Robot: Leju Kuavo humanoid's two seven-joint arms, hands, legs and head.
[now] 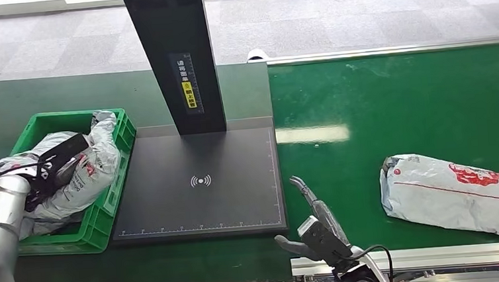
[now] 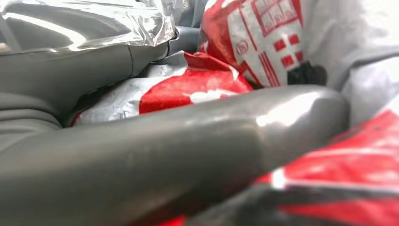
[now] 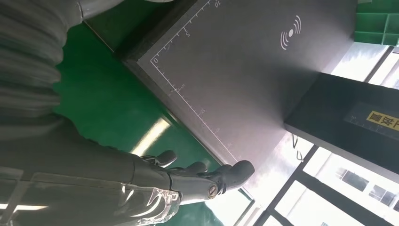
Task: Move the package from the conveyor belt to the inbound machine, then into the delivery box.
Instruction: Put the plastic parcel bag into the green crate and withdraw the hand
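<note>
A grey package (image 1: 99, 161) with red print lies in the green delivery box (image 1: 106, 217) at the left, its upper end rising above the rim. My left hand (image 1: 60, 169) reaches into the box and grips it; in the left wrist view the thumb (image 2: 188, 141) presses across the red-and-white package (image 2: 263, 37). A second grey package (image 1: 453, 193) lies flat on the green conveyor belt (image 1: 390, 104) at the right. My right hand (image 1: 315, 219) hovers open over the belt's near edge, beside the inbound machine's black plate (image 1: 200, 181), fingers (image 3: 197, 176) spread and holding nothing.
The machine's black post (image 1: 174, 53) stands at the back of the plate. A metal rail (image 1: 440, 255) runs along the belt's near edge. More grey bags fill the box under my left arm (image 1: 0, 218). Carpeted floor lies beyond the table.
</note>
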